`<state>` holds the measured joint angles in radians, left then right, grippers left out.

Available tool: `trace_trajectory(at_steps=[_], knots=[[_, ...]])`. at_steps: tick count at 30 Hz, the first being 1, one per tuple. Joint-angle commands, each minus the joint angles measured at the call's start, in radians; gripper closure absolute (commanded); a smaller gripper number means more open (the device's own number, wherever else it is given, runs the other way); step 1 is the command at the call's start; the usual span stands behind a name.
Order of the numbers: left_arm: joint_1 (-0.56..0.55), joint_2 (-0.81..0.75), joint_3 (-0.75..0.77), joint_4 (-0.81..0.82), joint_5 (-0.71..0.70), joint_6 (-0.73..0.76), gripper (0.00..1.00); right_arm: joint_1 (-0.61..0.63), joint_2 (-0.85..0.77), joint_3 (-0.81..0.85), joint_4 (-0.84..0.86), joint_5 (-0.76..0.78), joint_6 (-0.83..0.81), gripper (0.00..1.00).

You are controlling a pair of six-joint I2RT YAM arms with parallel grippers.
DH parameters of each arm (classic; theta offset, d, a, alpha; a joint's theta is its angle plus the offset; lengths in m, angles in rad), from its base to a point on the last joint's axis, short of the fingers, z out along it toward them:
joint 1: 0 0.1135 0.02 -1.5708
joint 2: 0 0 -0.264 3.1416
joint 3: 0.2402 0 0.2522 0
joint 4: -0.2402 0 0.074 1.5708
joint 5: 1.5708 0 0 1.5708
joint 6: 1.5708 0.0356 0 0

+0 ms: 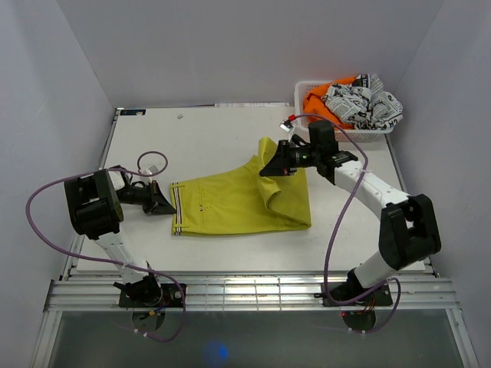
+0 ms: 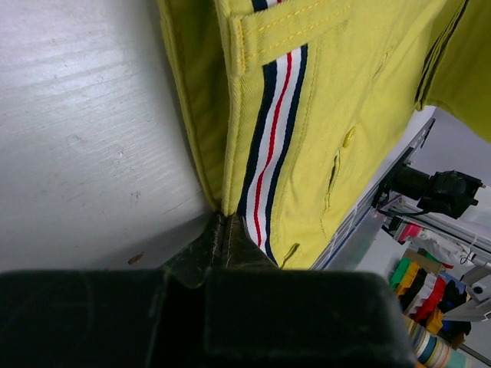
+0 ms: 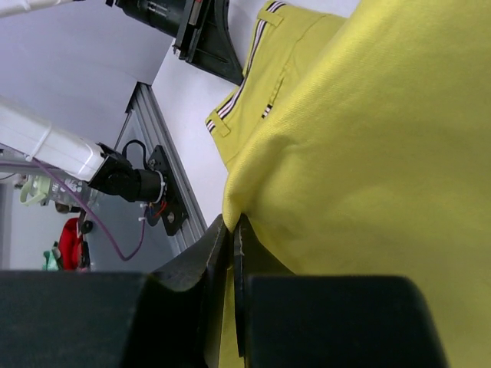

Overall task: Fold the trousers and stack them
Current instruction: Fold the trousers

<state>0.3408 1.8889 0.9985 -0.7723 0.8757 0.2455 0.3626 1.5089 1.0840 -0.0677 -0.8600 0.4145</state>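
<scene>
right gripper (image 1: 275, 167): pinches a fold of leg cloth, held raised above the counter (image 1: 207, 130)
left gripper (image 1: 165, 205): pressed together on the waistband (image 1: 176, 208) edge, low on the counter
trousers (image 1: 238, 205): mid-counter, between both grippers
long axis: left to right, waistband at the left
coming move: we judge the raised leg end goes left toward the waistband; the right arm is nearer

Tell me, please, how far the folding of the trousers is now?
Done: the trousers lie spread on the table. In hand: the left gripper pinches the waistband while the right gripper holds the lifted leg end, mid-fold. Left: laying that fold down, then stacking.
</scene>
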Motion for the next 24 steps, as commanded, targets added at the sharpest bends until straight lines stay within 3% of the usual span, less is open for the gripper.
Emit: trace_trajectory(at_steps=[1, 13, 24], knots=[[-0.013, -0.017, 0.002, 0.048, -0.001, 0.003, 1.00, 0.102, 0.074, 0.094, 0.163, 0.065, 0.092, 0.92], [-0.014, -0.033, -0.026, 0.076, -0.009, -0.032, 1.00, 0.334, 0.301, 0.183, 0.302, 0.203, 0.222, 0.92], [-0.022, -0.025, -0.031, 0.088, 0.028, -0.054, 1.00, 0.418, 0.453, 0.292, 0.342, 0.263, 0.283, 0.92]])
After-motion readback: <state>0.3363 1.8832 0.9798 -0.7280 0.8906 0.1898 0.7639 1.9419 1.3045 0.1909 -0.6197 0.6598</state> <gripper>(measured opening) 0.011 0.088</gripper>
